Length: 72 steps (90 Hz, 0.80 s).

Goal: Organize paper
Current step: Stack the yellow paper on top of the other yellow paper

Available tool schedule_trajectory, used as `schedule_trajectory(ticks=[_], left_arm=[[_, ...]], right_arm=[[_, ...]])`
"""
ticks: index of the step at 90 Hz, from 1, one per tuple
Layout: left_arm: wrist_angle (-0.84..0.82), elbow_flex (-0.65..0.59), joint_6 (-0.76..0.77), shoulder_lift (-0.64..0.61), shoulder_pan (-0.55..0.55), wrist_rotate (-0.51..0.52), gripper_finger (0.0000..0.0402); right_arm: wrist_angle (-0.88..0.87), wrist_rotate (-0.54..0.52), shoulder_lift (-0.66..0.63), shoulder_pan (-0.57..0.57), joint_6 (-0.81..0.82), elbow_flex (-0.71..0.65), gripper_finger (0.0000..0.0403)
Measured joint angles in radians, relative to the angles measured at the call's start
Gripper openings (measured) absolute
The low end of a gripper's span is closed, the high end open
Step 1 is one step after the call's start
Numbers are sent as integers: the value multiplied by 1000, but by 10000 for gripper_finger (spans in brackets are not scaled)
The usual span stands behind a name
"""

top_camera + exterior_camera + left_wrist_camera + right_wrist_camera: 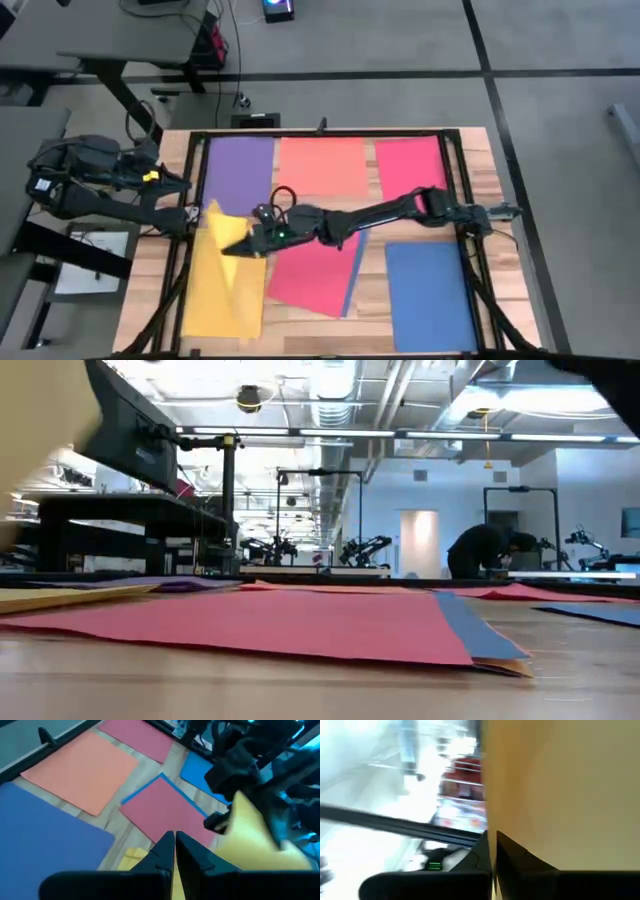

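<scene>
the yellow sheet lies along the near left side of the wooden table, its far end lifted off the wood. the right gripper reaches across the table to that raised end, fingers pressed together on the sheet's edge. the left gripper sits just beside the sheet's far corner; its fingers are together on the yellow edge too, as the left wrist view shows.

near the middle, a pink-red sheet lies askew on top of a blue sheet, only a strip of which shows. another blue sheet lies flat at the near right. along the far side, the purple sheet, salmon-orange sheet and a second pink-red sheet sit in a neat row.

my read: the far row looks sorted; the yellow sheet and the skewed pair are left. no containers appear.
</scene>
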<state>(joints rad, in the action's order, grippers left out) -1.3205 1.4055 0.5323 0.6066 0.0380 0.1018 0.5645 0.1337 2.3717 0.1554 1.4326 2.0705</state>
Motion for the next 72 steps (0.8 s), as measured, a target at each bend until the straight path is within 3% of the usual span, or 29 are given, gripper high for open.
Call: schedule_trajectory(ticks=[19,43,54,72], left_arm=[[0,0,-15,1,0,-10,0],[1,0,-13,1,0,-10,0],[2,0,-7,1,0,-10,0],[2,0,-5,1,0,-10,0]], right_arm=[[-131,0,114,-1,35,77,0],[-632,-48,123,-8,13,77,0],[-677,-87,125,-12,35,76,0],[-607,-179,163,-15,118,77,0]])
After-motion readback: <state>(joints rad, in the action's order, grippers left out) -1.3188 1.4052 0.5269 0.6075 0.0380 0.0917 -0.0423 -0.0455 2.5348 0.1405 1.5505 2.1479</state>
